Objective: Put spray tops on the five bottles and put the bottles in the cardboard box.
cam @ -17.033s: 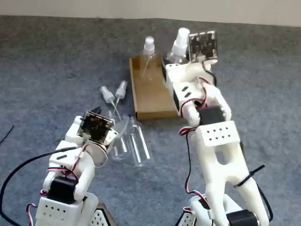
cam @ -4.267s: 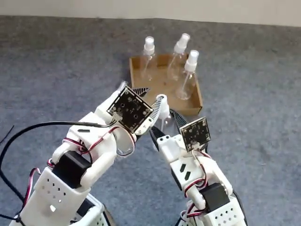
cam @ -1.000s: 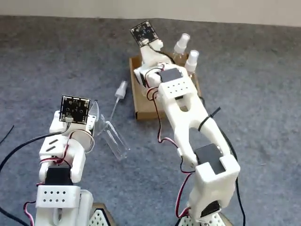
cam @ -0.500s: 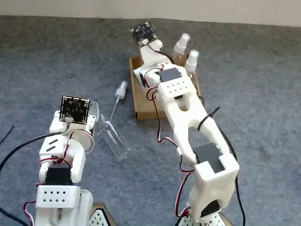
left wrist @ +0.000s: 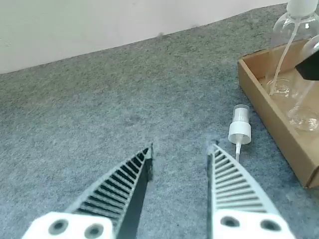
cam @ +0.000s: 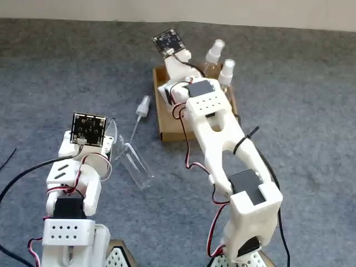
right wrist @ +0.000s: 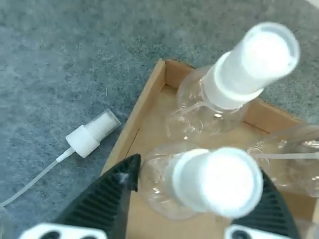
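Grey carpet (cam: 67, 67), cardboard box (cam: 167, 119) with capped bottles (right wrist: 234, 74); left jaws open, right jaws' grip unclear.

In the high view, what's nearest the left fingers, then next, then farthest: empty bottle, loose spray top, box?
1. Empty bottle, lying right beside the left fingers.
2. Loose spray top, on the carpet ahead.
3. Cardboard box, beyond it.

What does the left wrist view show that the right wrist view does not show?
The left wrist view adds the left claw, open above the carpet, and a pale wall behind. The right wrist view adds the right claw around a capped bottle standing in the box, seen from above. Both share the loose spray top lying on the carpet beside the box.
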